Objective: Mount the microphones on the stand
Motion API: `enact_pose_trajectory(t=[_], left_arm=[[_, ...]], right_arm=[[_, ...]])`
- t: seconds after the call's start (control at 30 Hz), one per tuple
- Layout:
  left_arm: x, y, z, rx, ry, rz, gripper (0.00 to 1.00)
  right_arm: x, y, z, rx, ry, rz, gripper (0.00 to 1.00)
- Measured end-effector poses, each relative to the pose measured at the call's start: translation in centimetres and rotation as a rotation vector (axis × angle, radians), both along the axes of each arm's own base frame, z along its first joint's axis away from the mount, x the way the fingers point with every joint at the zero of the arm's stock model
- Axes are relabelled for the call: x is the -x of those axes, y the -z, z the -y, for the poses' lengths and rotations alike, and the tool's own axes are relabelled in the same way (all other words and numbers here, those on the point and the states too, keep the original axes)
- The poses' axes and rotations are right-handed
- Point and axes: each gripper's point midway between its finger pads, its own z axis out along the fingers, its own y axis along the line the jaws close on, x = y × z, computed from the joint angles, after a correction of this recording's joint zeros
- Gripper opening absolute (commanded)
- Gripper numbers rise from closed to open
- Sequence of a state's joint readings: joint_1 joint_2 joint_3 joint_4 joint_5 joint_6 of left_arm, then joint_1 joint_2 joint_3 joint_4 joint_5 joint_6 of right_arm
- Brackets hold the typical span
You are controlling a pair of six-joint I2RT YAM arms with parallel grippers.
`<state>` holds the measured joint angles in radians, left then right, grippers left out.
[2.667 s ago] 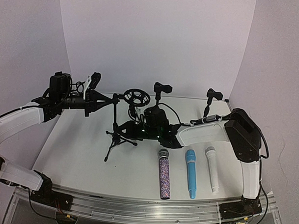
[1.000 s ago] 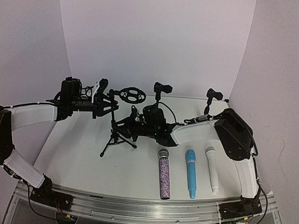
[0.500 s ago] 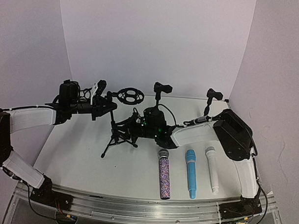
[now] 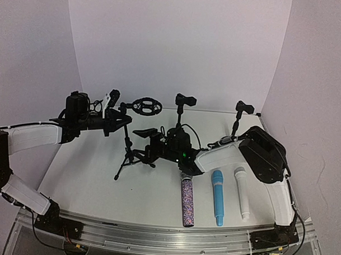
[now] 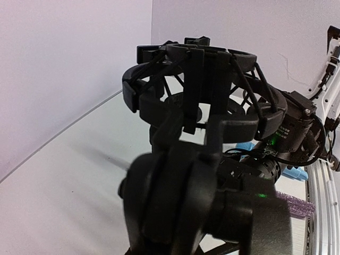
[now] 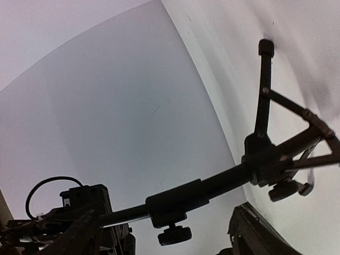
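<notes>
At the left, our left pincer (image 4: pixel 114 121) looks clenched on the neck of the stand (image 4: pixel 126 145), just under its shock-mount ring (image 4: pixel 146 107), though black on black leaves us a little unsure. The right pincer (image 4: pixel 149 137) hangs released beside the pole, its fingers (image 6: pixel 249 234) spread wide below it. Rightward on the table (image 4: pixel 85 175) lie the purple glitter microphone (image 4: pixel 187 202), the light blue microphone (image 4: pixel 217 197) and the white microphone (image 4: pixel 242 196), side by side, none yet mounted. We judge we are setting the stand square; next the right pincer must drop to the purple one, closest to it, and grasp its body. Against 2.7 s ago, the left arm reaches further in, the ring lies flatter, and the microphones have not moved
</notes>
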<state>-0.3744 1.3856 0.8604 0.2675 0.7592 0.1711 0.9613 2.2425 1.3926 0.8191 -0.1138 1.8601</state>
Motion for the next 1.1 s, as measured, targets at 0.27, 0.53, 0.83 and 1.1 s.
enact_pose_trajectory(t=[0.27,0.53,0.83,1.1], left_arm=[[-0.9,-0.4,-0.8,0.011,-0.13,-0.061,0.0],[-0.9,-0.5,-1.0,0.026,-0.201,-0.084,0.0],[-0.9,-0.5,-0.7,0.028,-0.231,-0.089,0.0],[-1.0,-0.6,-0.6,0.036,-0.241,-0.087,0.0]], right_arm=[[0.6,4.0,3.7,0.195,0.001,0.077,0.86],[4.1,-3.6,5.1,0.645,-0.158,0.904,0.86],[10.3,-2.6,-0.2,1.033,-0.303,1.802,0.72],[5.6,-0.4,-1.3,1.302,-0.284,1.974,0.51]])
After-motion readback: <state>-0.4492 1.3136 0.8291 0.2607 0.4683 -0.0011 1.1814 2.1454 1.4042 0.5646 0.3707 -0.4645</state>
